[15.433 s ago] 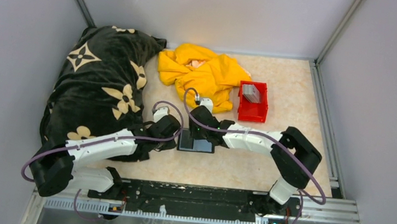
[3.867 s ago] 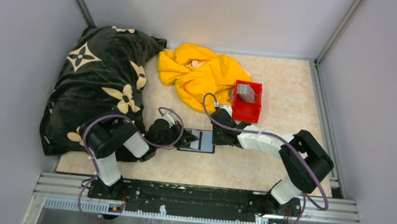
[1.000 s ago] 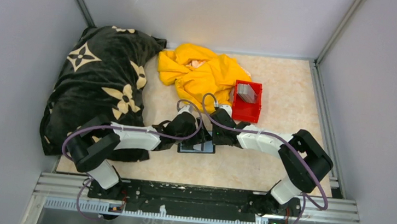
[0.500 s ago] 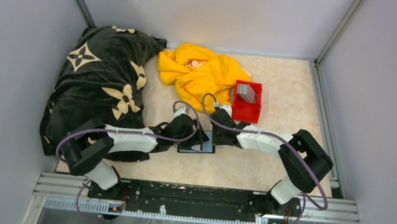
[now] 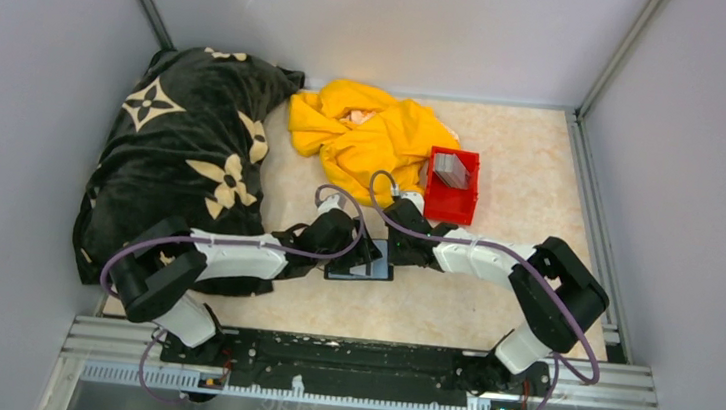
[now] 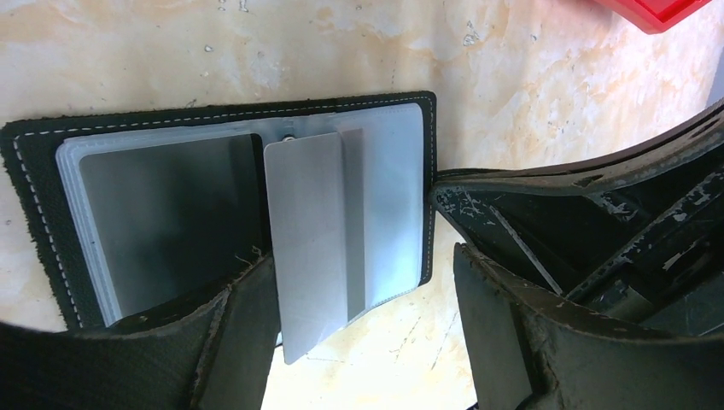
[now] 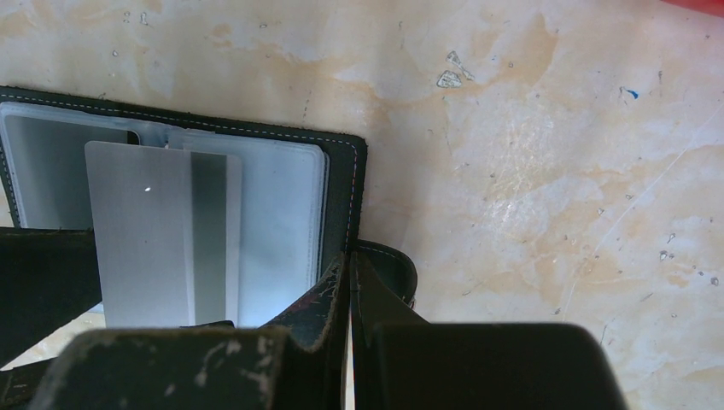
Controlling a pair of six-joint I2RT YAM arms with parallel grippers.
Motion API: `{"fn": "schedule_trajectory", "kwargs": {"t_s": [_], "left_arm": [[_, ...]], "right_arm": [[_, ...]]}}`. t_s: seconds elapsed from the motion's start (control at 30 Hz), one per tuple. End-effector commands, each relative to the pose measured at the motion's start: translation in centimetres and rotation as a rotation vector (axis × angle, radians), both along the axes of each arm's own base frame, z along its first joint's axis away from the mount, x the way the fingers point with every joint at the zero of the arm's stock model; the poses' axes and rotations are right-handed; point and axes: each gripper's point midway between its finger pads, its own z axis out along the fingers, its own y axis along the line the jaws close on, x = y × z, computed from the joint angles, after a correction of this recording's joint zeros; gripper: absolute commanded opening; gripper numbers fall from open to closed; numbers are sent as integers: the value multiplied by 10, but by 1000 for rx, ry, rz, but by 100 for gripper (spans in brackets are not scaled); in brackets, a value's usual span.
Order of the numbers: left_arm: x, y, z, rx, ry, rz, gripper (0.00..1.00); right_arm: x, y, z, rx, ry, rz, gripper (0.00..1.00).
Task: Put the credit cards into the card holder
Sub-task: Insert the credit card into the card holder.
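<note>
The card holder [image 5: 380,271] lies open and flat between both arms, its black stitched border [image 6: 34,196] framing clear sleeves. One silver credit card [image 6: 312,231] sits partway in a sleeve, its near end jutting past the holder's edge; the right wrist view shows this card [image 7: 141,231] too. My left gripper [image 6: 367,333] is open, its left finger [image 6: 243,333] right beside the card's long edge. My right gripper [image 7: 350,273] is shut, tips resting on the holder's right border [image 7: 346,188] by the snap tab [image 7: 394,266]. More credit cards [image 5: 453,169] stand in the red bin [image 5: 451,209].
A black blanket with cream flowers [image 5: 184,148] fills the left side, close behind my left arm. A crumpled yellow cloth [image 5: 371,135] lies at the back, touching the bin. Metal frame rails and grey walls border the beige tabletop [image 5: 533,171].
My left arm has moved to the right, its jaws opening wide. The right arm has moved right and down and shut its gripper; the card holder has hardly moved.
</note>
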Motion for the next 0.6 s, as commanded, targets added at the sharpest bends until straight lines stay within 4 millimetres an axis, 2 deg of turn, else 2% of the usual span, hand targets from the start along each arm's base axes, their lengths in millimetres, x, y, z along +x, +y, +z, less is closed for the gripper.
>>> {"fn": "schedule_trajectory", "kwargs": {"t_s": [0.0, 0.57], "left_arm": [[-50, 89, -73, 385, 199, 13, 79], [-47, 94, -62, 404, 177, 20, 79]], "right_arm": [[2, 4, -7, -17, 5, 20, 0], [2, 4, -6, -25, 3, 26, 0]]}}
